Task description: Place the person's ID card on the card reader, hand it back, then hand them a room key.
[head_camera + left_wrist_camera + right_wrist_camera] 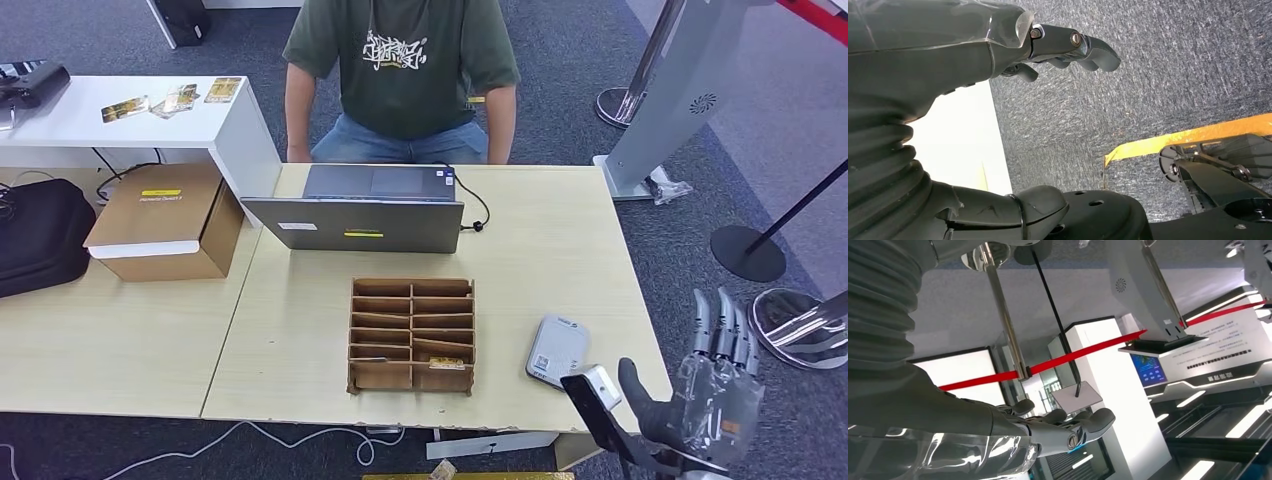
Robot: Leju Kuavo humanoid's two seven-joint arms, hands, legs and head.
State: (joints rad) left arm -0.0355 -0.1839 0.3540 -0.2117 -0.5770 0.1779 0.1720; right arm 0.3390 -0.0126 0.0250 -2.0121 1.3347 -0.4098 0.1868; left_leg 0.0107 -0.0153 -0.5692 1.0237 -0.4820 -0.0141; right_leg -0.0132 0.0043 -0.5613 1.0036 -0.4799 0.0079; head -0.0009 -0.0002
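Hovering off the surface's edge at about 4 o'clock from the wooden card rack, the right hand holds nothing, its fingers straight and apart. Just at 3 o'clock from the rack lies the white card reader. A seated person waits at 12 o'clock behind the laptop. Above carpet, the left hand has its fingers extended, gripping nothing.
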